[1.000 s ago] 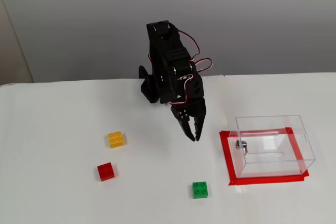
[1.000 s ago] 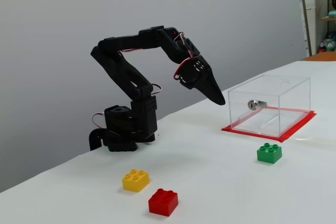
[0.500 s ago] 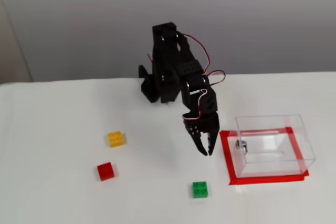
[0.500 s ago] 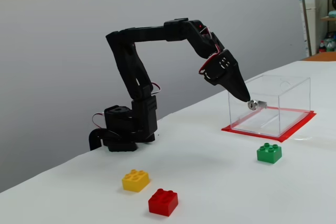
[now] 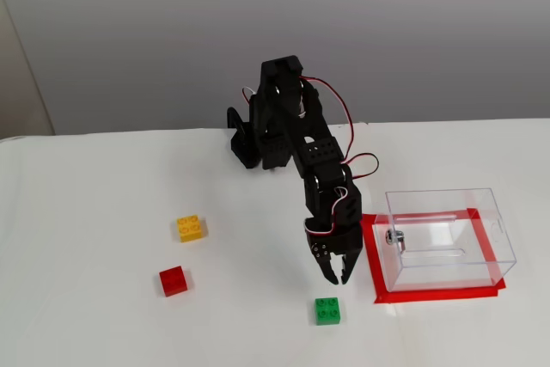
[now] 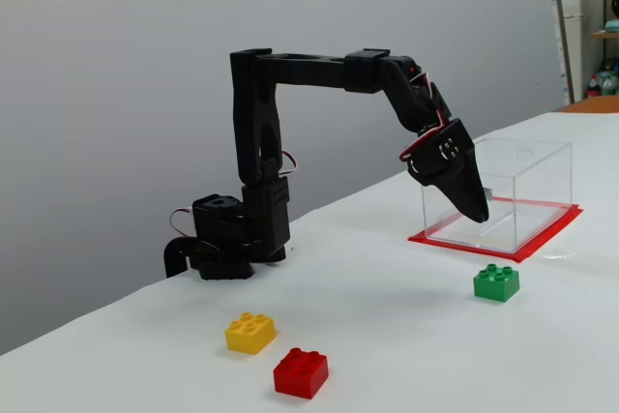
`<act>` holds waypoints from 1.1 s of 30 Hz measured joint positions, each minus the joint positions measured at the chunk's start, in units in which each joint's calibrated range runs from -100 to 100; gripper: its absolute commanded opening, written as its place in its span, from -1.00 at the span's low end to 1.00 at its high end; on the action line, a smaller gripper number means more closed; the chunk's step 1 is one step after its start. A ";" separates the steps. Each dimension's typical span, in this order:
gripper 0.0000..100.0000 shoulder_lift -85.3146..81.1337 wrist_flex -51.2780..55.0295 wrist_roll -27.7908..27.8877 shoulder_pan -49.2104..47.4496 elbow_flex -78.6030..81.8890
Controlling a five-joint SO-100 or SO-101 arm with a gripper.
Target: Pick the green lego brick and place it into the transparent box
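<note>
Both fixed views show the gripper [image 5: 339,279], jaws seemingly together, at the green brick's [image 5: 326,310] twelve o'clock; descending unopened could knock it away.

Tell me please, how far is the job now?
Nothing is finished: the green lego brick lies on the table outside the transparent box. In hand: the empty pincer hangs above the table near the brick, apparently closed. Left: open, grasp, lift, drop into the box.
</note>
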 measured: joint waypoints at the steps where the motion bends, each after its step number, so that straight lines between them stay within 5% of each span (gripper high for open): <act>1: -0.68 1.01 0.00 0.00 -0.11 -0.53; 18: -0.28 3.47 -0.09 -0.15 -0.85 -0.97; 33: -0.28 10.15 -8.14 -0.29 -4.59 -1.32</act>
